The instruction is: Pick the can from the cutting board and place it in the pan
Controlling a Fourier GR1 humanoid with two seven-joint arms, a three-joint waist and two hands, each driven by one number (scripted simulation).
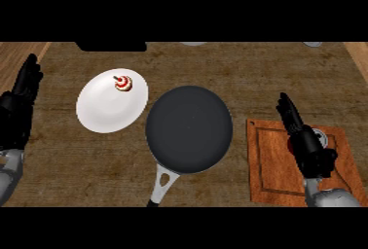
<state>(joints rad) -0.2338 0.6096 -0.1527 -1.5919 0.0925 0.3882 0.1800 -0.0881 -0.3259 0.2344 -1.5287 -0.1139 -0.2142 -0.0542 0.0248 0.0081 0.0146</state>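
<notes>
Can (322, 139) is seen only in part, as a small silvery round top on the cutting board (269, 165), just behind the right hand (310, 148), which covers most of it. No label, brand or writing can be read on it, nor on anything else in view. The brown wooden cutting board lies at the right of the counter (86, 165), with a groove running inside its edge. The right hand is held over the board with its fingers (287, 114) straight and close together, pointing away from the robot; they are not curled round the can, and whether the hand touches the can cannot be told.

A dark round pan (188, 129) lies in the middle of the counter, just left of the board, its pale handle pointing toward the lower edge of the view. Nothing is seen inside the pan. A white plate (104, 112) lies to the left of the pan, near it, and a small red-and-white thing (123, 82) sits on the plate's far part. The left hand (18, 107) is shown at the left edge, resting, with its fingers straight and up, holding nothing. A dark object (111, 46) and two pale rounded shapes are cut off at the far edge of the counter.
</notes>
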